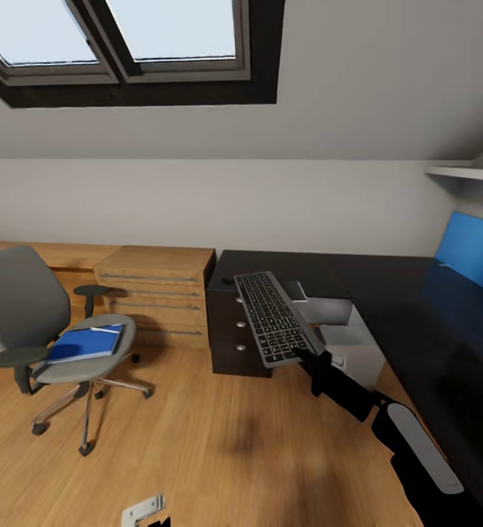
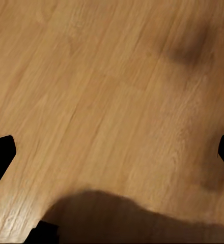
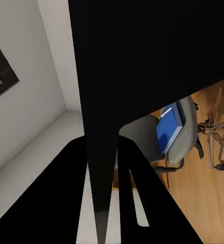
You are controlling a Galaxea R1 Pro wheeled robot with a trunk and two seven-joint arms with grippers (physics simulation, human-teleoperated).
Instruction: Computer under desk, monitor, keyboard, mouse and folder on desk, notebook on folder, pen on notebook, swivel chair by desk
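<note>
Our right pincer (image 1: 300,353) is clamped on the near end of the slim dark grey keyboard (image 1: 273,317), holding it up beside the long black-topped table (image 1: 417,307). Left pincer (image 2: 112,152) spread wide over the wood plank floor (image 2: 91,91). Flat bright blue folder (image 1: 86,342) sits on the grey upholstered swivel chair (image 1: 22,307).

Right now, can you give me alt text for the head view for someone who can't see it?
The right claw holds the dark keyboard by its near end, raised in front of the black desk. To the left, the grey swivel chair stands on the wood floor with the blue folder on its seat, light-wood cabinets behind it.
</note>
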